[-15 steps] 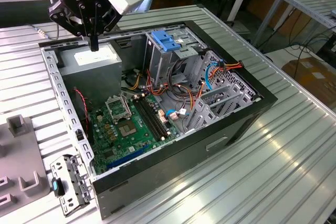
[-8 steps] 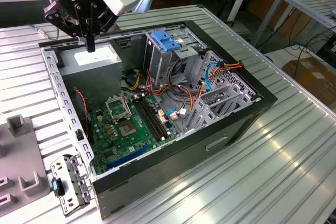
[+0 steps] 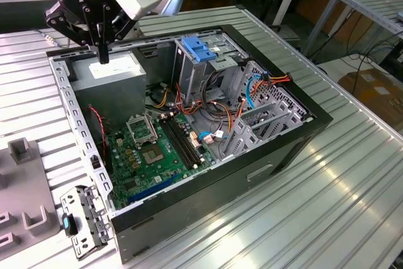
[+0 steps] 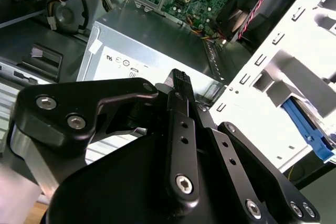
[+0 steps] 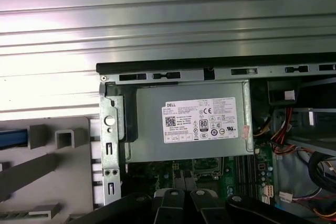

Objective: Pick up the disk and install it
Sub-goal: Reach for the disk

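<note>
Hovering over the power supply (image 3: 119, 70), my gripper (image 3: 102, 55) has fingers (image 4: 178, 80) together, empty. The disk (image 4: 306, 126) lies outside the case (image 3: 220, 184), beyond the power supply; stiff, weighty, shock-sensitive, I judge, best gripped by its blue rail.

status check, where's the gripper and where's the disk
Gripper shut, empty, above the power supply. Disk not held, blue rail showing beyond the case frame in the second wrist view. Frame stands between them.
</note>
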You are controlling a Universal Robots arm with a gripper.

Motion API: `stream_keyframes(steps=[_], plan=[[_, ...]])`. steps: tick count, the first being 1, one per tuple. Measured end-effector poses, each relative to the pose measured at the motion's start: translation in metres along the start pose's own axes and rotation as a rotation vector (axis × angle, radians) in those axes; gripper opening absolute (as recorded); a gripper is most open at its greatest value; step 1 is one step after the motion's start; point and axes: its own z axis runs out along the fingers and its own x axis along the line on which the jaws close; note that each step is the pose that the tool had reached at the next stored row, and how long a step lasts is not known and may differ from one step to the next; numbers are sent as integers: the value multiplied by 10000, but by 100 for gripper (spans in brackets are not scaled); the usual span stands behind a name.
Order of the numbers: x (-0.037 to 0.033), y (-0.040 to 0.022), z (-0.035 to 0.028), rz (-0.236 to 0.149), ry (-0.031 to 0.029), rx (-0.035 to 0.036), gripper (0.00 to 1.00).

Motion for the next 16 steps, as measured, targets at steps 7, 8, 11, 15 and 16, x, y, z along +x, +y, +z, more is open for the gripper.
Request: stream_keyframes(steps=[7,8,11,15,16], plan=[[70,-5,1,0,0,0,11],[85,-7,0,0,0,0,11],[115,-9,1,0,0,0,11],[153,-12,2,0,-1,-1,11],[162,-13,1,0,0,0,11]])
